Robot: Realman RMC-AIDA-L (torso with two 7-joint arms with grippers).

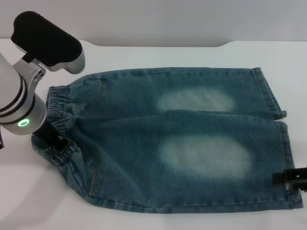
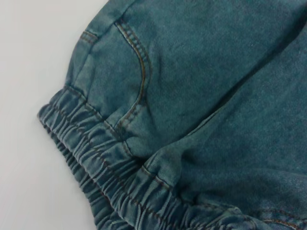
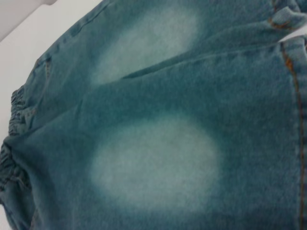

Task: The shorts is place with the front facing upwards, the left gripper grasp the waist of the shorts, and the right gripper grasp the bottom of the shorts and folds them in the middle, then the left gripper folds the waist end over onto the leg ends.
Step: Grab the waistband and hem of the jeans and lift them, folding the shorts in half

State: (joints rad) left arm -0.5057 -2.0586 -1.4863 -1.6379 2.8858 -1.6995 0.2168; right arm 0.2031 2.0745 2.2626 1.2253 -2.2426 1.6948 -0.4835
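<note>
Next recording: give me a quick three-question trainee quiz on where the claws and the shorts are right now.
1. True or false: the shorts lie spread flat on the table, not yet folded.
2. Which part of the shorts is the left claw at? A) the waist B) a leg hem C) the middle
3. Fill in: the right claw sits at the hem of the ____ leg, the one closer to the robot.

Key: 1 true. 2 A, at the near end of the gathered band. 3 near.
</note>
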